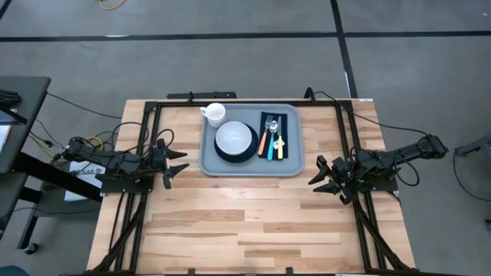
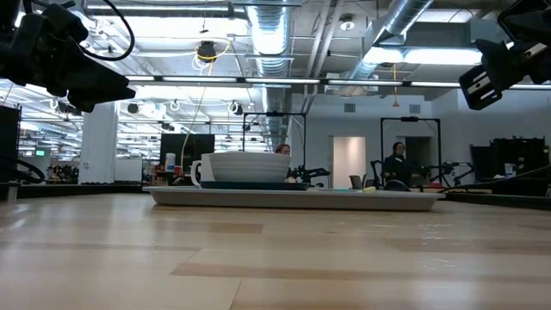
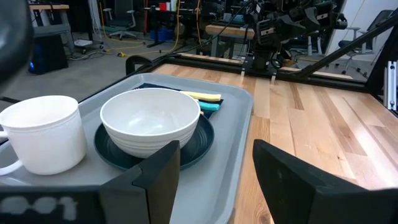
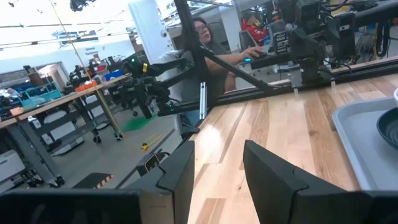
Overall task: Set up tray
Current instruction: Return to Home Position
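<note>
The left hand (image 1: 179,162) is hanging above the left side of the counter (image 1: 230,222), its fingers spread apart and gripping nothing, pointing right toward the tray (image 1: 291,167) and staying just clear of its left edge. The tray is sitting flat on the far middle part of the counter, between the two hands. In its far left corner a white mug (image 1: 215,114) is standing upright. Just near of it, a white bowl (image 1: 235,139) is resting on a dark plate (image 1: 222,154). To the right of the bowl a dark napkin (image 1: 274,117) is lying flat, carrying an orange fork (image 1: 264,141), a blue spoon (image 1: 271,143) and a yellow knife (image 1: 279,144) side by side. The right hand (image 1: 317,172) is hanging above the right side of the counter, beside the tray's near right corner, with its fingers apart and empty.
</note>
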